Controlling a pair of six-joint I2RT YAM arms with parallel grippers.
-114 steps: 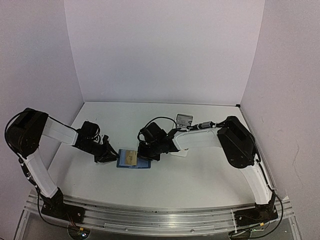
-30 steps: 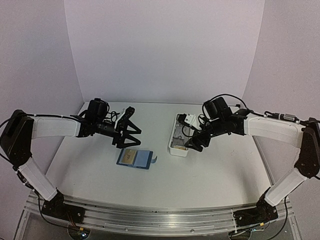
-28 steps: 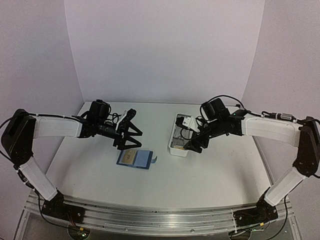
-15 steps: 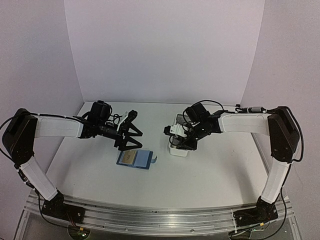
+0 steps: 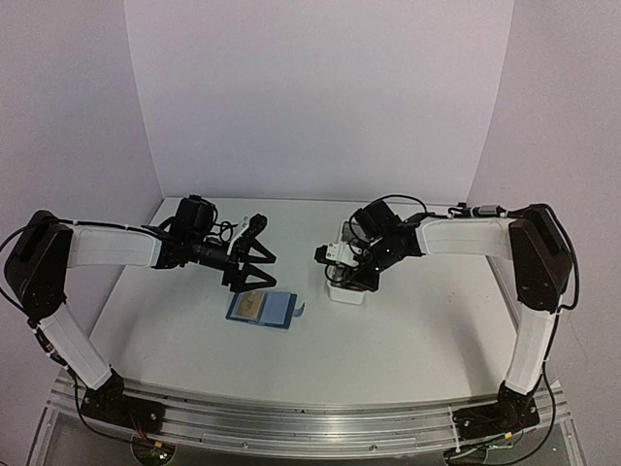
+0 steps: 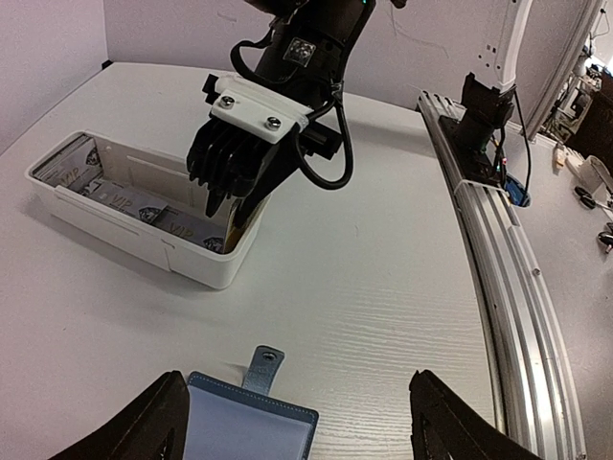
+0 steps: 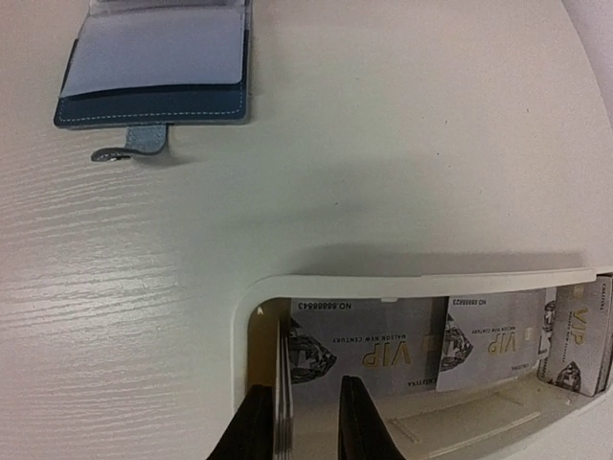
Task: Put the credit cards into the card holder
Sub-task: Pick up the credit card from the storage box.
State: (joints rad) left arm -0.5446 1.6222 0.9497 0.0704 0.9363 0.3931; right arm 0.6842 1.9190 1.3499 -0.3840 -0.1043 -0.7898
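Pale credit cards (image 7: 383, 350) lying in the white tray (image 7: 402, 286) are showing gold "VIP" lettering; finer print is proving too small to read.

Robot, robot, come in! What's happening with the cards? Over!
Left gripper open above card holder. Right gripper down in white tray, card between its fingers, grip unclear. Nothing blocking.

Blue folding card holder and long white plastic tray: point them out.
blue folding card holder (image 7: 153, 48): right wrist view, pale inner flap.
long white plastic tray (image 6: 124, 235): left wrist view, near outer wall.
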